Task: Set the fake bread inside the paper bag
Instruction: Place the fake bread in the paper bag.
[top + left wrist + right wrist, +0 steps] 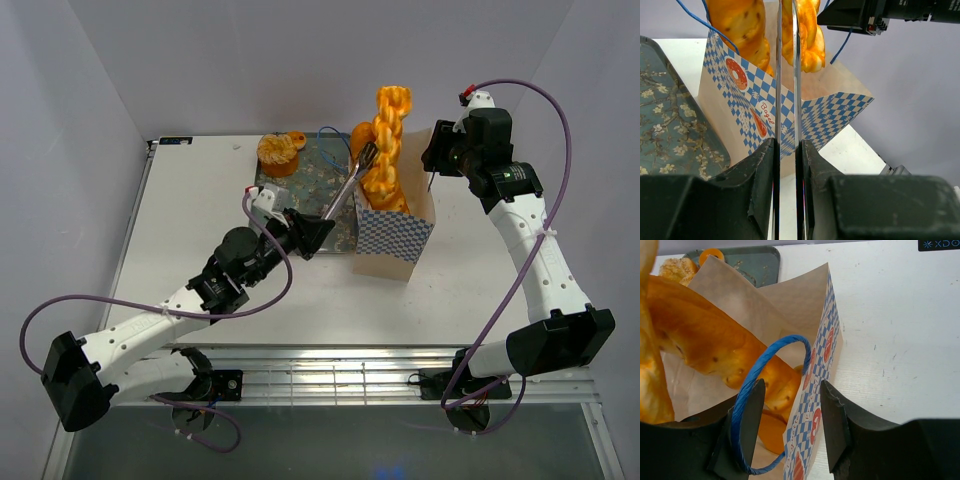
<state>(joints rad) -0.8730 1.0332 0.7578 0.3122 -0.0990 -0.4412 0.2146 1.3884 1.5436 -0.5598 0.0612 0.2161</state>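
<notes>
**Loading the paper bag, bread partly seated.** The paper bag [395,240] stands upright on the desk [200,200]. A twisted stick [388,135] rises out of its mouth, well above the rim, and a baguette [705,340] leans inside beside it. The left claw [318,232] is clenched on a pair of metal tongs [348,185], whose blades reach over the bag's left rim to the side of the stick. Whether the tips pinch the stick cannot be told. The right claw [792,385] is half open: its fingers [832,425] straddle the bag's right wall and blue cord handle [770,390] without pinching either. To the left of the bag, a frosted cupcake [278,152] sits on the patterned tray [320,190], not yet bagged.

**Hazards.** The stick is tall and mostly unsupported, so letting it go at this height could send it toppling over the rim. Its weight, or a sideways push from the tongs, could also tip or slide the light bag, since the right claw only fences the wall. Withdrawing the tongs might snag the cord.
</notes>
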